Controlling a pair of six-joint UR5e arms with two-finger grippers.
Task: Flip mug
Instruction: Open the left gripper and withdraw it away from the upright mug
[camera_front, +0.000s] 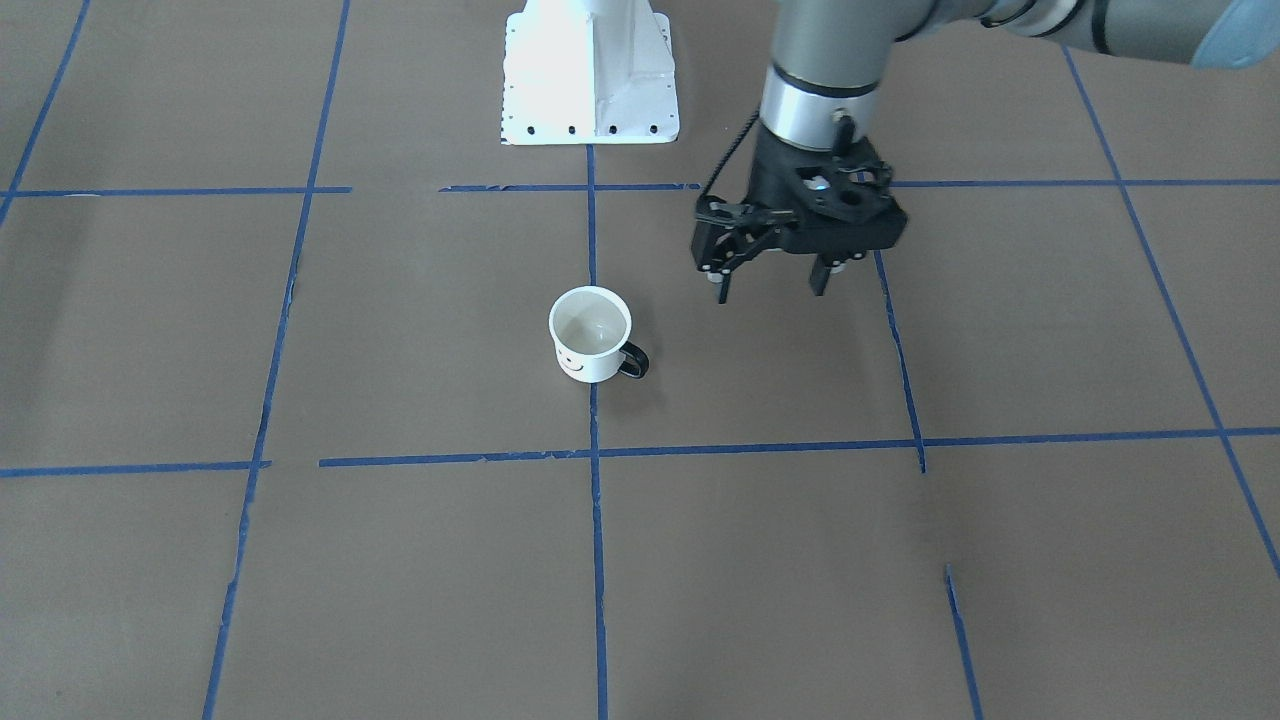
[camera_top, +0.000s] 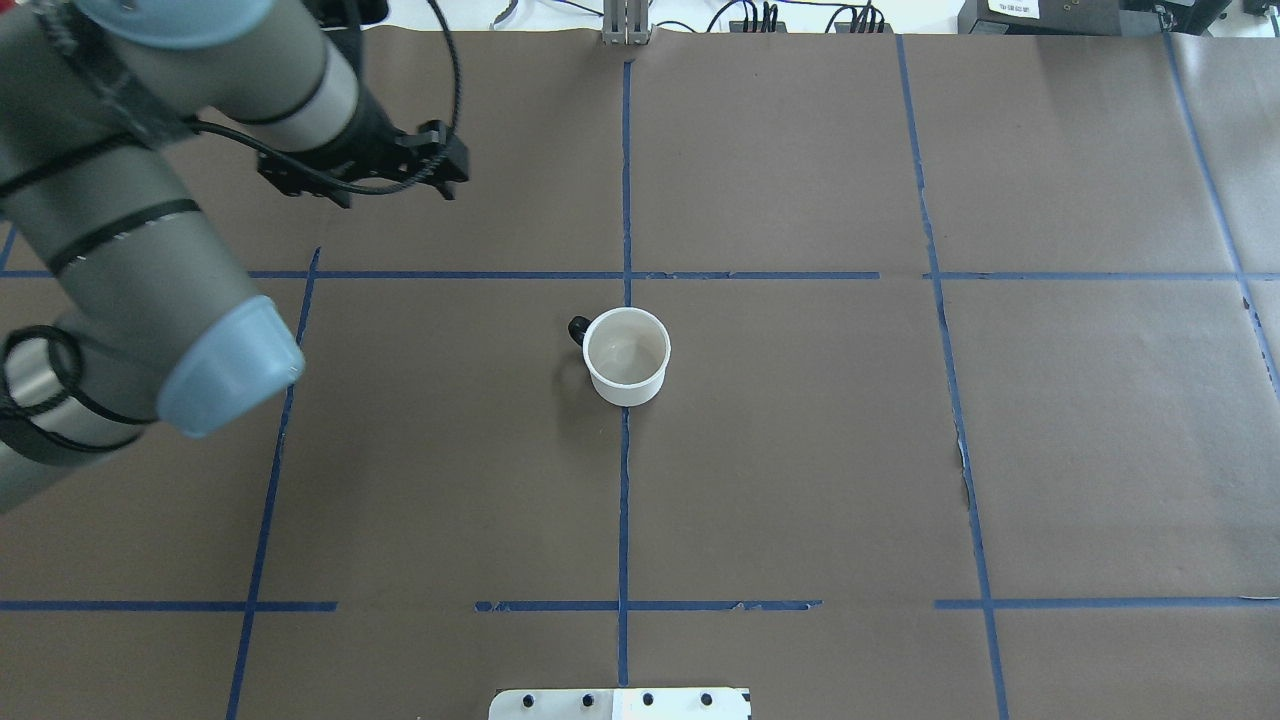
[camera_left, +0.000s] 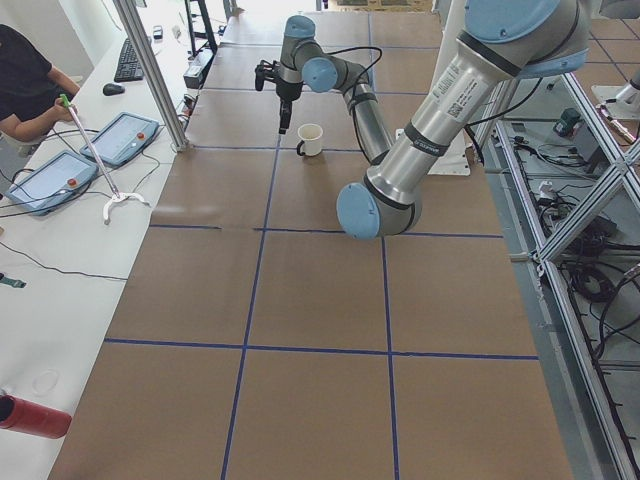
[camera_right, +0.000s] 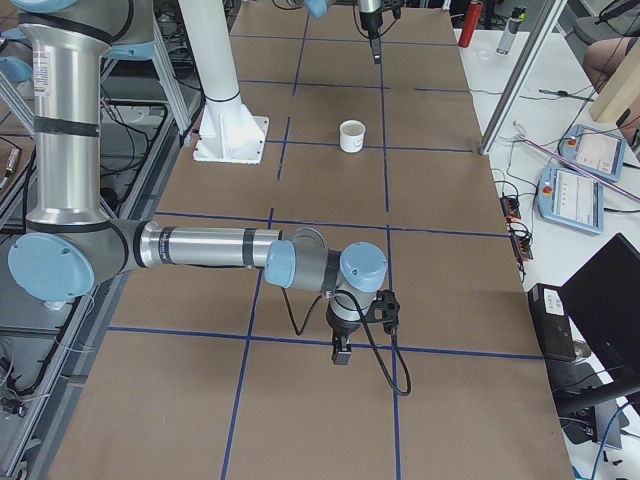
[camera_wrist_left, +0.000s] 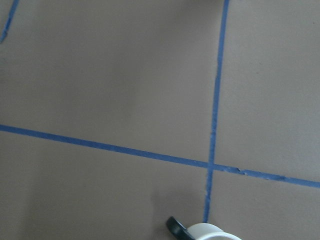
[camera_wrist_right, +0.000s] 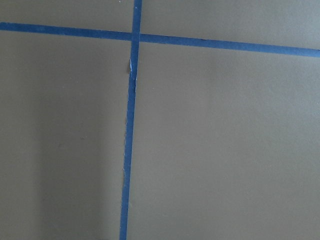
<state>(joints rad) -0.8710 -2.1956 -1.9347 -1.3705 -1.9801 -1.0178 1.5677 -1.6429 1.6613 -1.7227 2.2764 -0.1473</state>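
Observation:
The mug (camera_front: 590, 335) is white with a black smiley face and a black loop handle. It stands upright, mouth up, on the brown table on a blue tape line. It also shows in the overhead view (camera_top: 627, 355) and at the bottom edge of the left wrist view (camera_wrist_left: 210, 231). My left gripper (camera_front: 770, 292) is open and empty. It hangs fingers down above the table, apart from the mug on the handle's side. My right gripper (camera_right: 341, 352) shows only in the exterior right view, low over the table far from the mug (camera_right: 351, 136). I cannot tell whether it is open or shut.
The white robot base plate (camera_front: 590, 70) stands at the table's robot side. Blue tape lines (camera_top: 624, 500) grid the brown table cover. Control tablets (camera_left: 120, 140) and a metal post (camera_left: 150, 75) stand on the operators' side, where a person shows.

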